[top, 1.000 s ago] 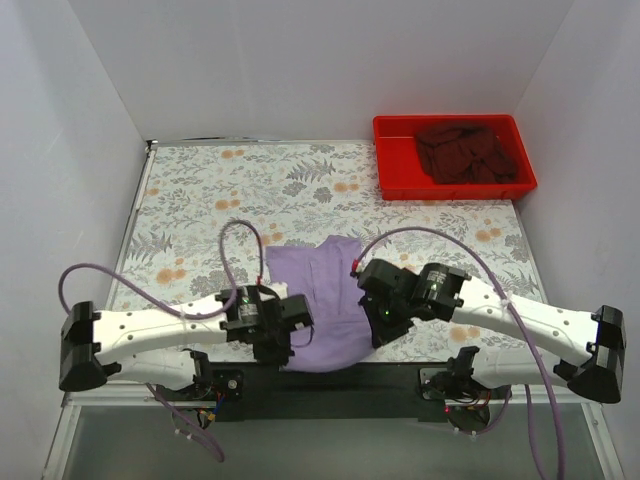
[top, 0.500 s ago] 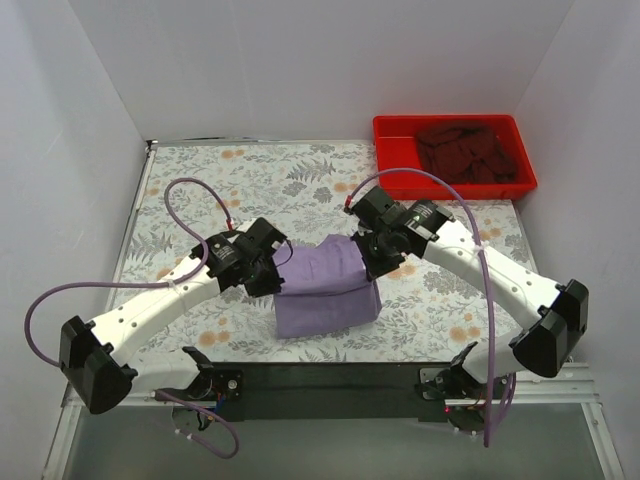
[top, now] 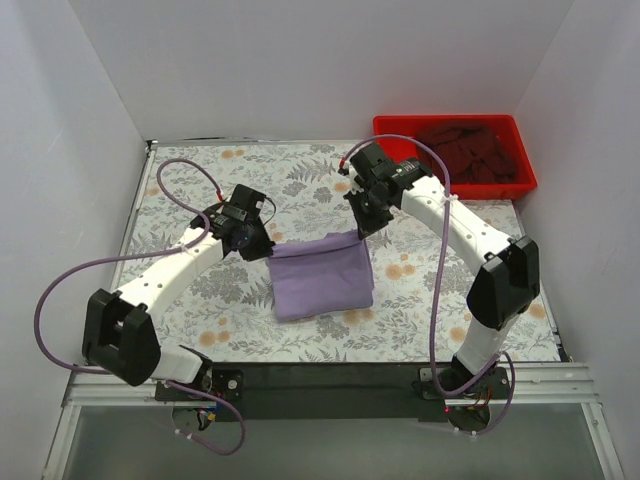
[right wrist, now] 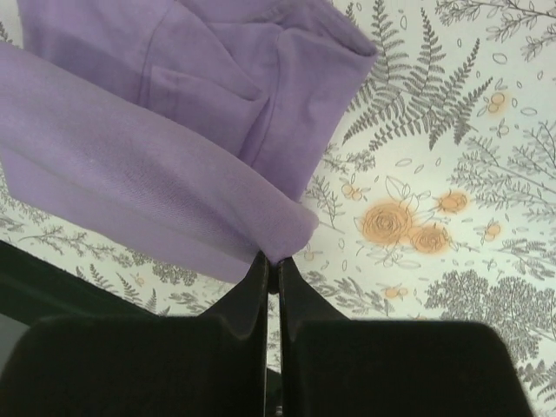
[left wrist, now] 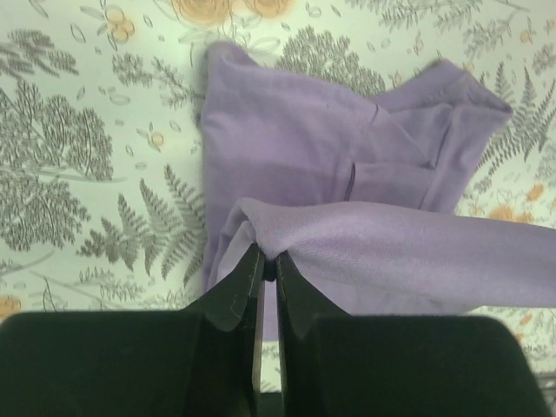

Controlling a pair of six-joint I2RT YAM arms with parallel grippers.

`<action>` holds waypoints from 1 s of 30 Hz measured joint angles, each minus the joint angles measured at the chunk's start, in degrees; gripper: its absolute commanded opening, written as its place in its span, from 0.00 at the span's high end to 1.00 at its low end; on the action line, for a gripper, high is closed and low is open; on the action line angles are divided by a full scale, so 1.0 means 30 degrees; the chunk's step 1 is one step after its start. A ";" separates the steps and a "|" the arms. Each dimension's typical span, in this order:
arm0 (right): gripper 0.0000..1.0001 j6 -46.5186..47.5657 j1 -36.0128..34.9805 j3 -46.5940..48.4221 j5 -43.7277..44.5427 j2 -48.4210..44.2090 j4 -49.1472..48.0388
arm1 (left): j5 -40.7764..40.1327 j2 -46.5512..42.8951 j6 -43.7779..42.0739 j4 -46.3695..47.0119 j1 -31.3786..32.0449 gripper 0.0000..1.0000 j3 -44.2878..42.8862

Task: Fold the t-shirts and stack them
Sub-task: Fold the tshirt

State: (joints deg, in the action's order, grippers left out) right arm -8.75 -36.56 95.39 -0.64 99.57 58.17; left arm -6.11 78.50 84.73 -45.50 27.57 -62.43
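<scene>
The pale lavender t-shirt (top: 320, 278) lies mid-table, its far edge lifted and stretched between both grippers. My left gripper (top: 264, 247) is shut on the shirt's left corner; in the left wrist view the cloth (left wrist: 373, 243) bunches at the closed tips (left wrist: 268, 265). My right gripper (top: 362, 229) is shut on the right corner; in the right wrist view the fold (right wrist: 156, 182) hangs from the tips (right wrist: 273, 269). The dark maroon t-shirt (top: 470, 152) lies crumpled in the red tray (top: 398, 183) at the back right.
The floral tablecloth (top: 200, 180) covers the table. White walls stand close on the left, back and right. Purple cables (top: 190, 175) loop above both arms. A black rail (top: 330, 380) runs along the near edge.
Both grippers have carried the shirt's near edge up and away from the bases toward the far side, folding the shirt over itself. Both arms now reach further out.
</scene>
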 measured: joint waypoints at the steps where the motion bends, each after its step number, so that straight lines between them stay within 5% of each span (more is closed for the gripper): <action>1: 0.99 0.0146 0.0248 0.0131 -0.0313 0.0437 -0.0255 | 0.0058 0.0372 -0.0146 0.0350 -0.0248 1.00 0.0000; 14: 0.99 0.0896 0.2011 -0.0525 -0.2222 0.4087 -0.3912 | -0.0051 0.3490 -0.0692 0.3475 -0.1457 0.97 0.0328; 15: 0.93 0.0896 0.2040 -0.0576 -0.2273 0.4153 -0.4124 | -0.0160 0.3650 -0.0692 0.3621 -0.1464 0.96 0.0335; 18: 0.78 0.0852 0.2076 -0.0634 -0.2346 0.4189 -0.4794 | -0.0393 0.3993 -0.0663 0.3956 -0.1537 0.85 0.0474; 26: 0.58 0.0393 0.2426 -0.1734 -0.1100 0.3031 -0.6623 | -0.1916 0.3621 -0.0823 0.3949 -0.1836 0.35 0.0539; 30: 0.51 0.0226 0.2688 -0.4408 -0.1231 -0.0357 -0.8342 | -0.1821 0.1486 -0.1144 0.4044 -0.1902 0.34 0.0729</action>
State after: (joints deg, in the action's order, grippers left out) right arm -8.08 -28.49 82.17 -4.34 98.50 33.15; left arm -11.57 82.96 81.30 -33.36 21.87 -60.25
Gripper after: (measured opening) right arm 0.472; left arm 0.662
